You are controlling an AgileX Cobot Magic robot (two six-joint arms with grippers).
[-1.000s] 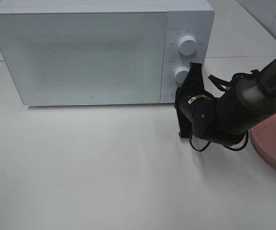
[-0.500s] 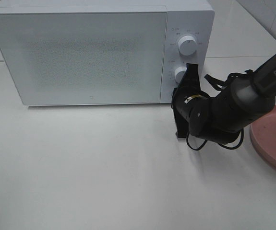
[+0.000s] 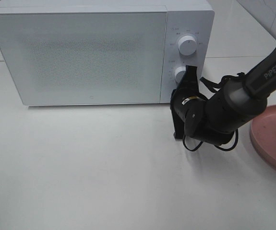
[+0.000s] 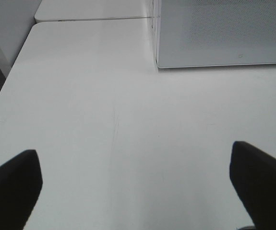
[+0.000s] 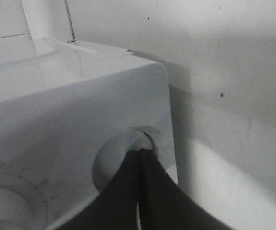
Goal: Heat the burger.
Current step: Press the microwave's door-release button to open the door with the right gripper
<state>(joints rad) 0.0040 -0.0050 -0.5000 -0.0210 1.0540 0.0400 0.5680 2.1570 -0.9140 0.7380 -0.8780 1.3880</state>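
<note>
White worktop (image 3: 104, 167) lies bare before the microwave (image 3: 80, 52), whose door is shut. Over the last second my right end effector (image 3: 190, 69), clenched on nothing, has slid closer to the microwave's control panel. Its tips now touch the round button (image 5: 121, 160) below the lower knob (image 3: 180, 73), likely the door release. My left end effector (image 4: 135, 165) hangs released near the microwave's other corner. The burger is out of sight, and the pink plate (image 3: 272, 139) sits well beside the microwave, so the door should swing freely.

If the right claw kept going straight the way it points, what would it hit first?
The round button low on the front of the microwave. The shut right claw has its tips right at it; whether they touch is unclear.
</note>
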